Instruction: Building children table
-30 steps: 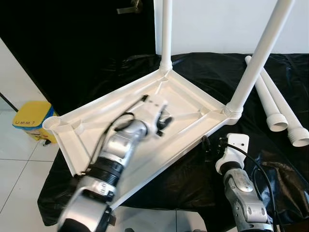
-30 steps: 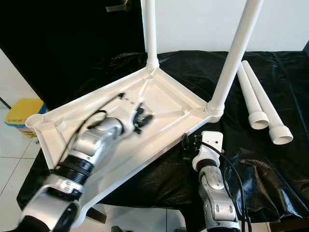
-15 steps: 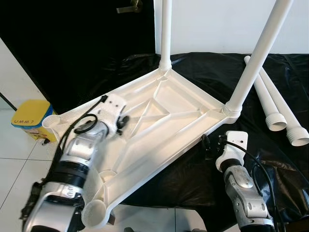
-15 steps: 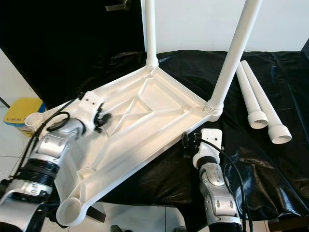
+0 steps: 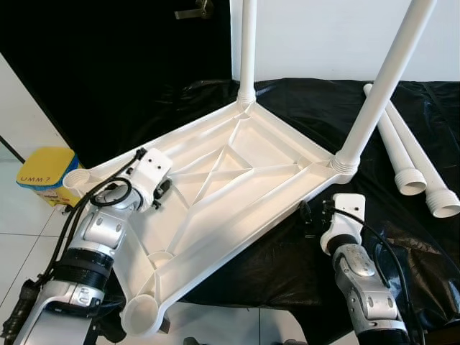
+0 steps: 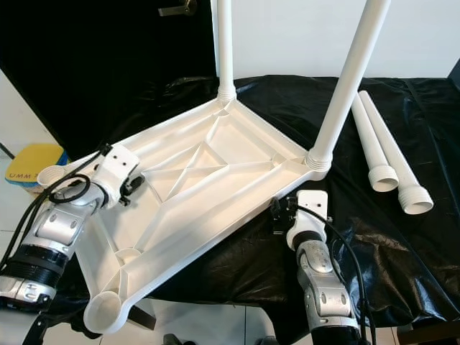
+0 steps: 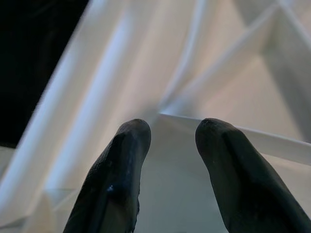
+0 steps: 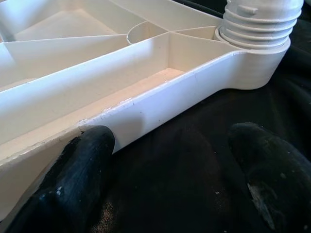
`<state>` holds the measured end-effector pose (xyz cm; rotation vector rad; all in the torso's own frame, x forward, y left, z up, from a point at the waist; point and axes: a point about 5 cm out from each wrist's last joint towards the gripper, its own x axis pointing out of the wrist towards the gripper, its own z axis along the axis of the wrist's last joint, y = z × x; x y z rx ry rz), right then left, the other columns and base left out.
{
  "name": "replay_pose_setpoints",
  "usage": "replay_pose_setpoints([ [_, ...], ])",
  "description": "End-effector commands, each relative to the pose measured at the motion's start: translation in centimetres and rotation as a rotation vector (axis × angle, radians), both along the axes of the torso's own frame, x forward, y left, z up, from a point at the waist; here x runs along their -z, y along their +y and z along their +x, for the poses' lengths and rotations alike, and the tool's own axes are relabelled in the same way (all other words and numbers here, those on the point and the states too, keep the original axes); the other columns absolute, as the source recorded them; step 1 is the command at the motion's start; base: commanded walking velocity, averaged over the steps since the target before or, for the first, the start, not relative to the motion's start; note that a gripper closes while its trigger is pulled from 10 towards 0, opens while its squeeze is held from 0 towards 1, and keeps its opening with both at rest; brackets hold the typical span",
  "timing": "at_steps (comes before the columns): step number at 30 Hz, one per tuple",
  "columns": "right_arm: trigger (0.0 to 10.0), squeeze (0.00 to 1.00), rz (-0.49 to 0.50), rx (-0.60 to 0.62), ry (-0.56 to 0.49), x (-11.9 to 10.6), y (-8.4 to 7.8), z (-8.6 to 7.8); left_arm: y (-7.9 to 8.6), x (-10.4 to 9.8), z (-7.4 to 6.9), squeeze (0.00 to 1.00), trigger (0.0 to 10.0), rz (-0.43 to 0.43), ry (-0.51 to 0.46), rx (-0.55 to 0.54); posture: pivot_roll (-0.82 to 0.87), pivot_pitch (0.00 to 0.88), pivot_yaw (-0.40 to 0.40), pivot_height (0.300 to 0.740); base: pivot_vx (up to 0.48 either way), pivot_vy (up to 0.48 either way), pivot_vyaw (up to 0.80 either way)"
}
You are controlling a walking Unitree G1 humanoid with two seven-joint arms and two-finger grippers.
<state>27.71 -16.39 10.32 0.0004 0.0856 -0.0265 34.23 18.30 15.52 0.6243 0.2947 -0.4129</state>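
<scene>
Black cloth (image 5: 402,237), right tool (image 5: 317,214) beside tabletop (image 5: 237,172) edge, fingers spread

Both arms are silver metal segments with black ribbed joint collars. A white block housing sits at each wrist. Black cables loop along both forearms. Left claw (image 7: 170,145) and right claw (image 8: 170,179) each carry two rounded black fingers, scuffed.

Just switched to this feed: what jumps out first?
An upturned white tabletop lies across the black-draped work surface, with two legs screwed in and standing up at its far corners. Two loose legs lie on the right. The left end effector hovers open over the tabletop's ribbed underside; the right end effector waits open at its near edge.
</scene>
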Motion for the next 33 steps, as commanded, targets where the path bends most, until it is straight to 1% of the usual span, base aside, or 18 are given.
replay_pose_setpoints([
  [1,10.0,0.0,0.003,-0.011,0.028,0.4,0.2,0.1,0.1,0.3,-0.3,0.0,10.0,0.03,0.021,0.02,-0.19,0.073,0.023,0.74,0.0,0.0,0.0],
  [2,10.0,0.0,-0.002,-0.013,0.027,0.4,0.3,0.3,-0.4,0.6,-0.8,0.0,10.0,0.022,0.049,0.062,-0.19,0.074,0.024,0.74,0.0,0.0,0.0],
  [3,10.0,0.0,-0.002,-0.013,0.027,0.4,0.3,0.3,-0.4,0.6,-0.8,0.0,10.0,0.022,0.049,0.062,-0.19,0.074,0.024,0.74,0.0,0.0,0.0],
  [6,10.0,0.0,0.005,-0.023,0.03,0.3,0.4,0.5,-0.9,1.0,-1.3,0.0,10.0,0.035,0.081,0.122,-0.19,0.076,0.024,0.74,0.0,0.0,0.0],
  [9,10.0,0.0,0.005,-0.026,0.03,0.3,0.5,0.6,-1.0,1.1,-1.5,0.0,10.0,0.036,0.091,0.138,-0.18,0.078,0.025,0.74,0.0,0.0,0.0],
  [11,10.0,0.0,0.005,-0.031,0.029,0.2,0.6,0.8,-1.6,1.6,-2.2,0.0,10.0,0.035,0.124,0.188,-0.18,0.081,0.026,0.74,0.0,0.0,0.0],
  [14,10.0,0.0,0.004,-0.033,0.028,0.2,0.6,0.9,-1.9,1.7,-2.5,0.0,10.0,0.031,0.137,0.212,-0.18,0.081,0.027,0.74,0.0,0.0,0.0],
  [17,10.0,0.0,0.002,-0.042,0.026,0.1,0.6,1.1,-2.8,2.5,-3.4,0.0,10.0,0.026,0.178,0.275,-0.18,0.083,0.027,0.74,0.0,0.0,0.0],
  [18,10.0,0.0,0.002,-0.042,0.026,0.1,0.6,1.1,-2.8,2.5,-3.4,0.0,10.0,0.026,0.178,0.275,-0.18,0.083,0.027,0.74,0.0,0.0,0.0],
  [21,10.0,0.0,-0.005,-0.047,0.021,0.0,0.4,1.4,-3.5,3.3,-4.3,0.0,10.0,0.007,0.229,0.327,-0.18,0.083,0.028,0.74,0.0,0.0,0.0],
  [24,10.0,0.0,-0.007,-0.047,0.019,-0.1,0.4,1.5,-3.9,3.6,-4.7,0.0,10.0,0.004,0.247,0.351,-0.18,0.083,0.029,0.74,0.0,0.0,0.0],
  [26,10.0,0.0,-0.009,-0.049,0.014,-0.2,0.2,1.7,-4.8,4.4,-5.7,0.0,10.0,-0.003,0.29,0.407,-0.18,0.083,0.03,0.74,0.0,0.0,0.0],
  [27,10.0,0.0,-0.009,-0.049,0.014,-0.2,0.2,1.7,-4.8,4.4,-5.7,0.0,10.0,-0.003,0.29,0.407,-0.18,0.083,0.03,0.74,0.0,0.0,0.0],
  [29,10.0,0.0,-0.01,-0.051,0.009,-0.3,0.1,1.9,-6.1,5.0,-6.7,0.0,10.0,-0.016,0.32,0.461,-0.19,0.085,0.033,0.74,0.0,0.0,0.0],
  [31,10.0,0.0,-0.011,-0.057,0.008,-0.3,0.0,2.1,-7.3,5.3,-7.4,0.0,10.0,-0.034,0.338,0.497,-0.19,0.085,0.034,0.74,0.0,0.0,0.0],
  [33,10.0,0.0,-0.011,-0.057,0.008,-0.3,0.0,2.1,-7.3,5.3,-7.4,0.0,10.0,-0.034,0.338,0.497,-0.19,0.085,0.034,0.74,0.0,0.0,0.0],
])
